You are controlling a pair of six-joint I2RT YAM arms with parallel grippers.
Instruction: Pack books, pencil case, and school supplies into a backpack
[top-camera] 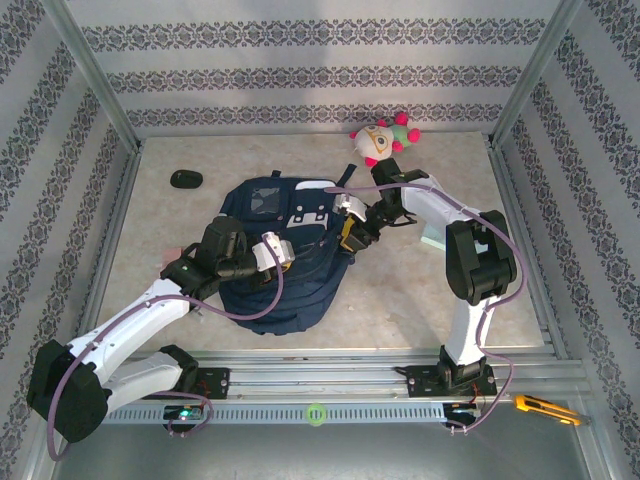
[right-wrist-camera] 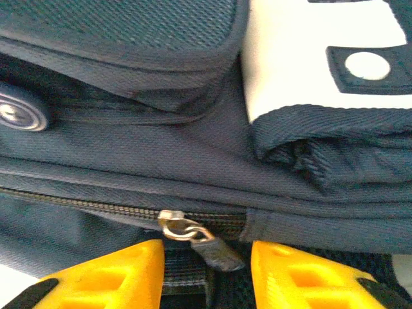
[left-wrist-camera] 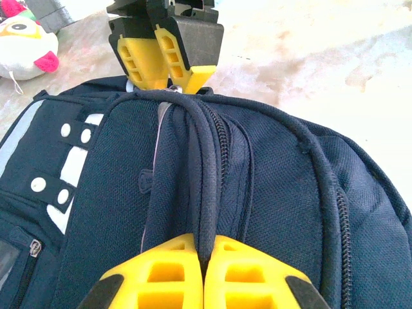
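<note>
Top external view, starting at your left: a small black oval object [top-camera: 186,179] lies on the pale stone-patterned table [top-camera: 410,300], well apart from the large navy-blue fabric backpack [top-camera: 305,285], which lies flat mid-table. The left gripper [top-camera: 283,255] rests on the bag's top face. In the left wrist view its yellow fingers [left-wrist-camera: 257,273] are pressed together on a raised seam ridge beside the zipper, pinching the backpack fabric. Moving across, the right gripper [top-camera: 348,235] meets the bag's right edge. In the right wrist view its jaws stand parted with the small silver metal zipper pull [right-wrist-camera: 193,235] lying between them; whether the pads touch it is hard to judge from that angle. Beyond the right arm, the flat, pale mint-green rectangular pencil case [top-camera: 431,240] shows as a sliver on the table, outside the bag.

You appear to be at the unzipping step, with nothing visibly packed. Next you need to close on the pull, then draw it along the track while the left gripper holds the fabric taut.
</note>
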